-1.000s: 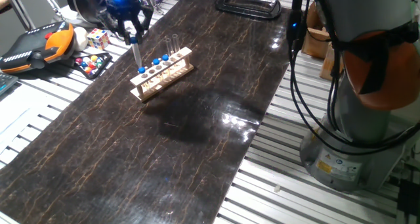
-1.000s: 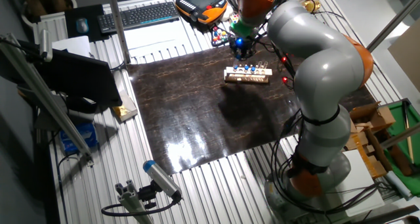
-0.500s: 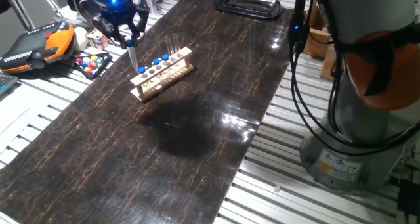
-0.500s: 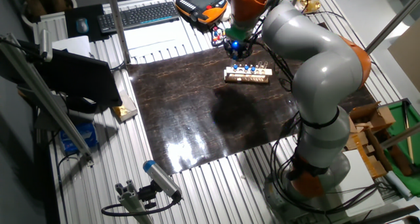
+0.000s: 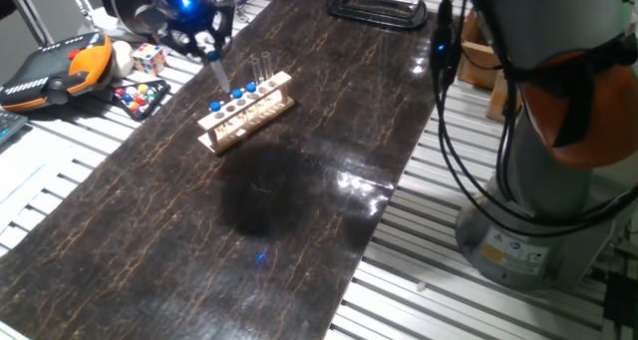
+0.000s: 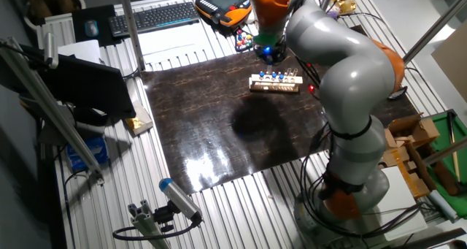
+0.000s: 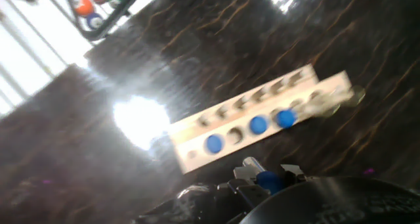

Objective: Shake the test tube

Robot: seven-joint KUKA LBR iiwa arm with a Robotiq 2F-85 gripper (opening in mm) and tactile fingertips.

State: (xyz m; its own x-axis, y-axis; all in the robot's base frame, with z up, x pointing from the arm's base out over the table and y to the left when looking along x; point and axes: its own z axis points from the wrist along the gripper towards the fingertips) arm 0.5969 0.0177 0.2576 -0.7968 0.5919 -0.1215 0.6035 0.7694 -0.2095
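Gripper (image 5: 206, 49) closed on the tube (image 5: 217, 71), held tilted in the air near the middle of the wooden rack (image 5: 247, 113), three blue-capped tubes in the rack (image 7: 252, 125), dark mat (image 5: 299, 180) beneath

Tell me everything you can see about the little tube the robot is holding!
The test tube is slim, clear and glassy-looking, with a small round blue cap. The gripper pinches it at the capped top, so it hangs in the air, tilted, its lower end slanting toward the wooden rack. It looks clear of the rack, which keeps three blue-capped tubes and empty holes. Any contents are too small to tell.
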